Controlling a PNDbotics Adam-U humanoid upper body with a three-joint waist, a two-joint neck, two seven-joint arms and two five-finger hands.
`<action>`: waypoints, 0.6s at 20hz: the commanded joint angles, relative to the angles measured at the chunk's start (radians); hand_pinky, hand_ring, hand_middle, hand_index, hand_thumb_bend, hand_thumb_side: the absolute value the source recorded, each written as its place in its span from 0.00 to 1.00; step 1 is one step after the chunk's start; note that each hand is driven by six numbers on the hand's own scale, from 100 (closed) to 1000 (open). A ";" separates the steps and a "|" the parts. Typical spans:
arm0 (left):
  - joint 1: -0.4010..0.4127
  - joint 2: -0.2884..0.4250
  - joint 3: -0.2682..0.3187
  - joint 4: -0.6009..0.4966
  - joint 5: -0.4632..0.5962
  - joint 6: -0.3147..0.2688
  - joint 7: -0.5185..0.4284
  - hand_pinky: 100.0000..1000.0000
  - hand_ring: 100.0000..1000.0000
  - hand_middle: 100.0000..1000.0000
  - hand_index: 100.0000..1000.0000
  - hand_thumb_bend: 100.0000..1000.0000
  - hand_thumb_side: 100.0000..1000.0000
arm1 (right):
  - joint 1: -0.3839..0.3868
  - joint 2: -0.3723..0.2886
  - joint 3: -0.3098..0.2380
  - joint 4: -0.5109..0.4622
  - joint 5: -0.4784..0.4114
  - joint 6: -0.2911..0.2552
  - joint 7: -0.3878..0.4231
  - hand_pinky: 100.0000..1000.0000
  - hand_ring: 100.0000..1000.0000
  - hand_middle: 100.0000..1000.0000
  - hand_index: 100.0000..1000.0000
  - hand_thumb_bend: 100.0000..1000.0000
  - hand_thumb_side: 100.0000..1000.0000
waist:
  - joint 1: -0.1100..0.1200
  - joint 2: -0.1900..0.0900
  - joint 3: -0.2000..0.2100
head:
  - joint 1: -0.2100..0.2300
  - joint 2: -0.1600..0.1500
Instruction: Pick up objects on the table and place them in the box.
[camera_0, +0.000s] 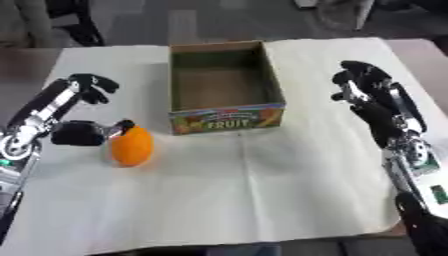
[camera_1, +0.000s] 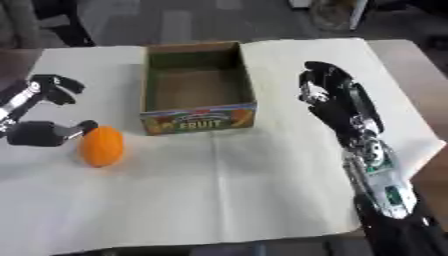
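An orange fruit (camera_0: 132, 146) lies on the white table cover, left of the box's front corner. My left hand (camera_0: 77, 133) is just left of it, open. Its thumb tip hovers above the fruit's upper left side, while its fingers (camera_0: 91, 86) are spread well above and away from the fruit. The cardboard box (camera_0: 229, 118), with a colourful FRUIT label on its front wall, stands open-topped at the centre back, and nothing shows inside it. My right hand (camera_1: 322, 85) hovers to the right of the box with relaxed fingers, holding nothing.
A white sheet (camera_0: 262, 190) covers the table, with its front edge near the bottom of the view. Chair legs and floor show beyond the far edge. The brown table corner (camera_1: 402, 52) shows at the right.
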 joint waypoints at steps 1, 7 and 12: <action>-0.017 0.026 -0.020 0.017 -0.076 -0.006 -0.022 0.70 0.65 0.67 0.78 0.48 0.17 | -0.010 -0.024 -0.005 -0.019 -0.002 0.001 -0.001 0.58 0.75 0.59 0.77 0.00 0.28 | -0.001 -0.016 -0.002 | 0.002 0.006; -0.035 0.000 -0.053 0.072 -0.191 -0.010 -0.030 0.69 0.64 0.66 0.78 0.50 0.08 | -0.009 -0.023 -0.005 -0.019 -0.003 0.001 -0.001 0.58 0.75 0.59 0.77 0.00 0.28 | -0.005 -0.017 -0.010 | 0.005 0.006; -0.046 -0.017 -0.063 0.111 -0.258 -0.024 -0.050 0.67 0.63 0.65 0.77 0.52 0.02 | -0.008 -0.023 -0.005 -0.019 -0.004 0.001 0.000 0.58 0.75 0.59 0.77 0.00 0.28 | -0.005 -0.016 -0.012 | 0.006 0.006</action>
